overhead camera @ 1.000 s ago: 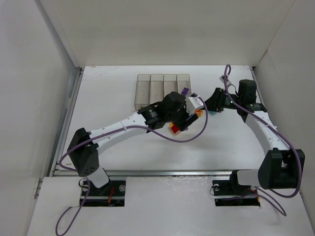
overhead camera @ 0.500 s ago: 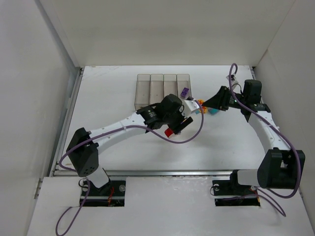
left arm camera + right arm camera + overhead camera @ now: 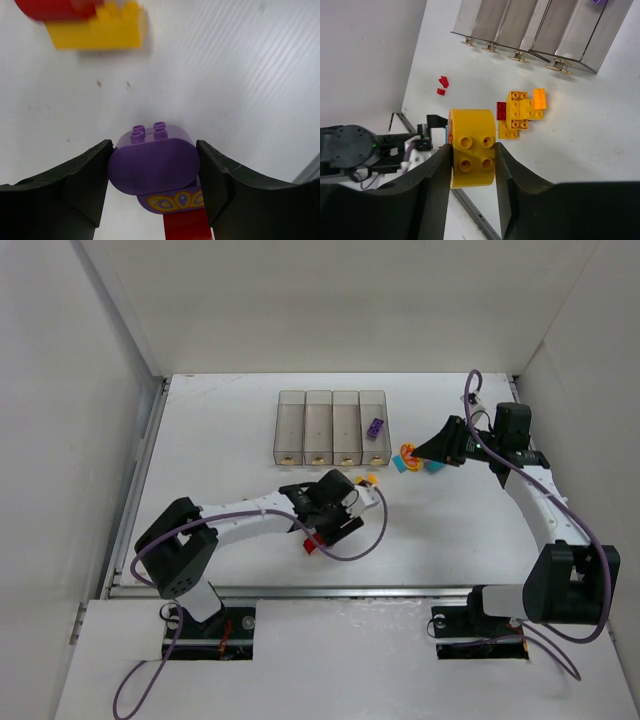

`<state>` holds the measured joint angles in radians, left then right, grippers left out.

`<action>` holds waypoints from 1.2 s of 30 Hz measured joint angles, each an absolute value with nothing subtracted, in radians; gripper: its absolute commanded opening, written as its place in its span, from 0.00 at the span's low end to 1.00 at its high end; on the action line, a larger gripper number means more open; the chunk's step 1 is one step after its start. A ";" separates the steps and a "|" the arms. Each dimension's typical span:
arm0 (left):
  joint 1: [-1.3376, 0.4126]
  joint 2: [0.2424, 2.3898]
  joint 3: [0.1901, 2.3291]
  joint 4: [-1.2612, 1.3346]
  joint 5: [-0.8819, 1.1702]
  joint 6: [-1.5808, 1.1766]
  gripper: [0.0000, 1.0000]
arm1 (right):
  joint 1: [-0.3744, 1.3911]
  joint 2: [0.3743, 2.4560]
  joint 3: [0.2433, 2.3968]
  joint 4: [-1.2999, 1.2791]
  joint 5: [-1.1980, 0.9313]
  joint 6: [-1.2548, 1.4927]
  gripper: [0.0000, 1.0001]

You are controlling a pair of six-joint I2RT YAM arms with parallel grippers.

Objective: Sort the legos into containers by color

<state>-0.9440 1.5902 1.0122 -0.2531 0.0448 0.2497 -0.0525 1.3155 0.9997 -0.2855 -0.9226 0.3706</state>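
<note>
From above, your left gripper (image 3: 322,530) sits well short of the bins (image 3: 290,425), whose long sides run away from you, and the right gripper (image 3: 410,455) hangs just beside the rightmost one. The left wrist view shows the jaws clamped on a purple brick (image 3: 152,162). The right wrist view shows a yellow brick (image 3: 472,147) pinched, with the bins ahead of it

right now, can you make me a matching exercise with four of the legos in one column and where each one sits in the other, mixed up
Things
1. purple rounded brick
2. yellow rounded brick
3. small purple brick
4. yellow-and-red clump

Places
a. loose on the table
b. held by the right pincer
c. in the rightmost container
d. held by the left pincer

Pairs: 1-d, 2-b, 3-c, 4-a
</note>
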 measured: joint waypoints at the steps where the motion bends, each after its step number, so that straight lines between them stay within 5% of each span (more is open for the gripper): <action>1: -0.937 1.590 0.979 -0.249 0.041 0.257 0.02 | -0.052 1.315 1.000 -0.286 -0.921 0.370 0.00; 7: -0.908 1.590 0.909 -0.212 0.035 0.291 0.28 | -0.052 1.315 1.000 -0.287 -0.912 0.369 0.00; 8: -0.908 1.590 0.909 -0.198 0.038 0.296 0.44 | -0.052 1.314 1.000 -0.287 -0.912 0.369 0.00; 12: -0.908 1.590 0.909 -0.166 0.043 0.306 0.80 | -0.052 1.300 0.999 -0.288 -0.904 0.369 0.00; 24: -0.899 1.541 1.070 -0.236 0.056 0.274 0.82 | -0.052 1.287 0.997 -0.287 -0.915 0.360 0.00; 31: -0.685 1.257 1.107 0.055 0.514 0.130 0.90 | -0.052 1.256 1.038 -0.279 -0.970 0.323 0.00; 36: -0.618 1.371 1.290 0.303 0.873 -0.115 0.81 | -0.026 1.220 1.181 -0.249 -0.984 0.284 0.00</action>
